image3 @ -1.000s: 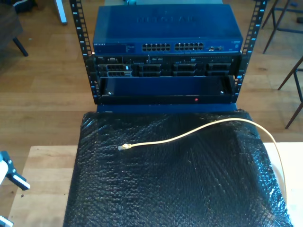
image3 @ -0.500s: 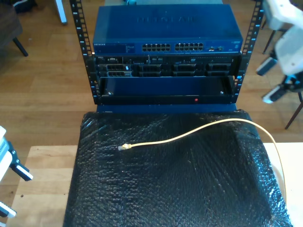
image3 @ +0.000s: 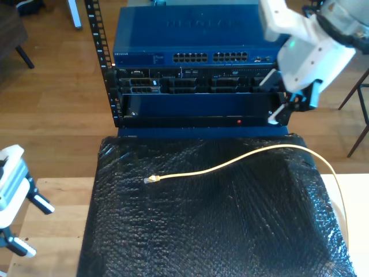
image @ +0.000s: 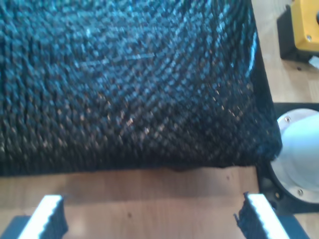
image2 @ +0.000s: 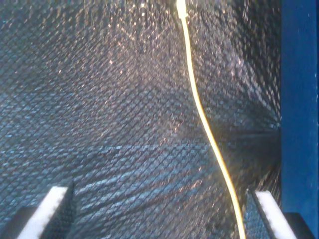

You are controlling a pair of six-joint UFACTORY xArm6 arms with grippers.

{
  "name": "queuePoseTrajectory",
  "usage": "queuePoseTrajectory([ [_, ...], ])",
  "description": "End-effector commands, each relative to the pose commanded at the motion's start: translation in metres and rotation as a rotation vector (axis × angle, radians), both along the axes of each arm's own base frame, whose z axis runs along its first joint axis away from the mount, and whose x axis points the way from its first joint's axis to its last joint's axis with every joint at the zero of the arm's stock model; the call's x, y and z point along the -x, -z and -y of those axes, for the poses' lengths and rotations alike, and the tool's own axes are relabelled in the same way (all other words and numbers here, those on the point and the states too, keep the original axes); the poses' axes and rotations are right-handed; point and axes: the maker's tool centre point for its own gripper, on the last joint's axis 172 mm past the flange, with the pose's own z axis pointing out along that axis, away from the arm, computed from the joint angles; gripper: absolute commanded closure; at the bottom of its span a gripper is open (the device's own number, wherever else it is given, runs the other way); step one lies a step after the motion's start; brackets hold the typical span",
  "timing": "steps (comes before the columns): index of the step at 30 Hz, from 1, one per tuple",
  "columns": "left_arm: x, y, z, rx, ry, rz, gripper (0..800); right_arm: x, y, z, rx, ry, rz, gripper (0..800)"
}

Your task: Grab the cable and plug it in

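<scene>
The cable (image3: 230, 163) lies loose on the black bubble-wrap sheet (image3: 202, 231) that covers the desk (image3: 52, 225); its clear plug (image3: 151, 179) rests near the middle of the sheet, toward the exterior view's left, and the cord curves off over the sheet's edge at that view's right; nothing grips it yet. My second gripper (image2: 162, 211) hangs above the sheet's rack-side edge with its jaws spread wide, the cable running between them below, probably lining up for a grasp. My first gripper (image: 149, 219) is likewise spread and holds nothing, over bare wood at the sheet's near edge, seemingly waiting. The network switch (image3: 202, 40) in the rack beyond the desk has open ports facing the desk; the plugging step looks unstarted.
</scene>
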Motion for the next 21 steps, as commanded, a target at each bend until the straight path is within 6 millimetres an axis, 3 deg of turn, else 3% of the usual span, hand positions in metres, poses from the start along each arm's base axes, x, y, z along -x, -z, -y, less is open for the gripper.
queuePoseTrajectory([
  [8,-0.005,0.004,0.000,-0.013,-0.016,-0.003,0,-0.006,0.016,-0.037,0.008,-0.044,0.012,13],
  [21,-0.007,0.005,0.007,-0.019,-0.005,-0.012,0,-0.016,0.016,-0.046,0.008,-0.041,0.042,10],
])
